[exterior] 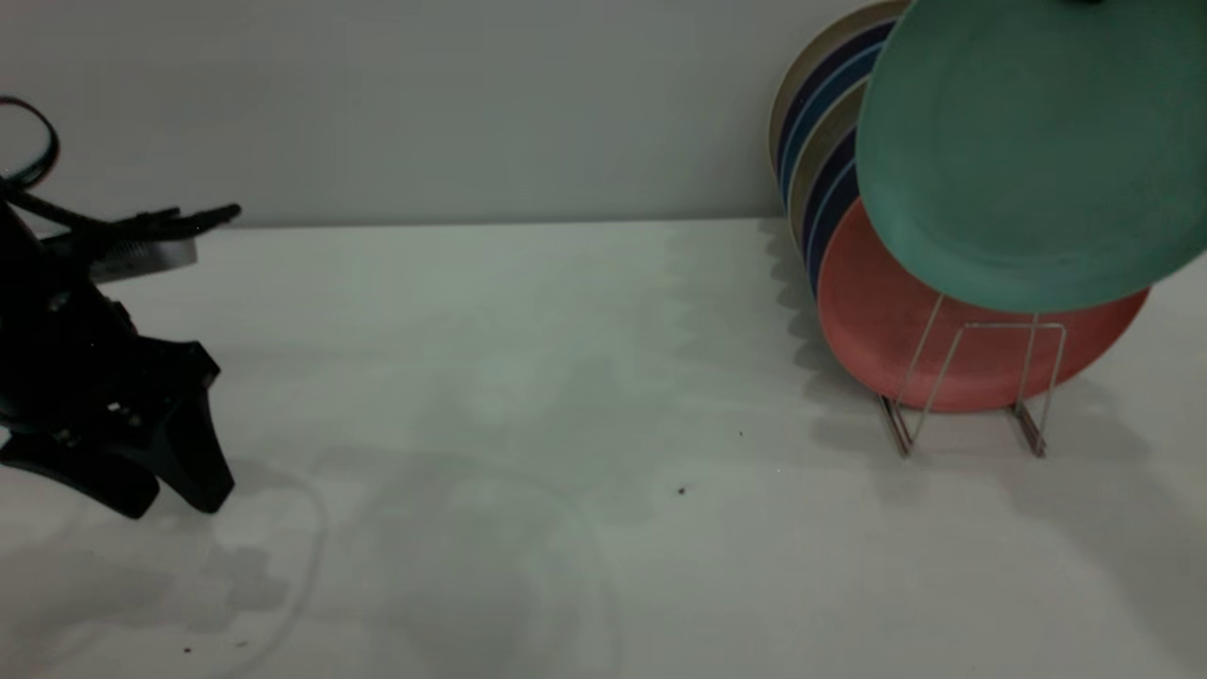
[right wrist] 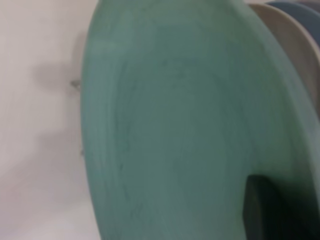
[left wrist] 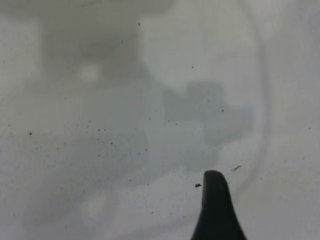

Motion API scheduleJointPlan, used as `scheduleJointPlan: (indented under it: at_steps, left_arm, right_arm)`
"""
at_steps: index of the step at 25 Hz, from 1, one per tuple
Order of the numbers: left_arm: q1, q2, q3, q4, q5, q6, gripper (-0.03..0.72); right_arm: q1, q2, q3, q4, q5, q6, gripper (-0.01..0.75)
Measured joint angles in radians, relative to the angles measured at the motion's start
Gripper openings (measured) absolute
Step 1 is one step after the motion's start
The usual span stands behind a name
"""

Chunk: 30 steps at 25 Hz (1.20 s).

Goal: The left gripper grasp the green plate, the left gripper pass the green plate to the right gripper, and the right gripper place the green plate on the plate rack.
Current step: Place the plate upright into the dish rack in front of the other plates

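Note:
The green plate (exterior: 1037, 151) hangs tilted in the air at the far right, above the plate rack (exterior: 1014, 325) and in front of the plates standing in it. Its lower rim overlaps the top of a salmon-pink plate (exterior: 886, 330). My right gripper is almost wholly above the exterior view. In the right wrist view the green plate (right wrist: 175, 125) fills the picture, with one black finger (right wrist: 270, 210) pressed on its rim. My left gripper (exterior: 174, 509) is low over the table at the far left, open and empty. One of its fingers (left wrist: 215, 210) shows over bare table.
Behind the pink plate, beige and navy-striped plates (exterior: 820, 141) stand in the rack against the back wall; they also show in the right wrist view (right wrist: 295, 60). The white table (exterior: 566, 377) stretches between the two arms, with small dark specks.

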Motion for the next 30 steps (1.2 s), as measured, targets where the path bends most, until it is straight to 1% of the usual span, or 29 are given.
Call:
scheduleJointPlan:
  at_steps: [9,27,30]
  left_arm:
    - [0.000,0.000,0.000,0.002,-0.012,0.000,0.539]
    - [0.000,0.000,0.000,0.003,-0.029,0.000,0.539]
    - [0.000,0.000,0.000,0.003,-0.029,0.000,0.539]
  right_arm:
    - [0.000,0.055,-0.005,-0.014,-0.067,-0.024,0.091]
    - [0.000,0.134,-0.006,-0.024,-0.097,0.001,0.091]
    - [0.000,0.134,-0.006,-0.024,-0.090,0.004,0.106]
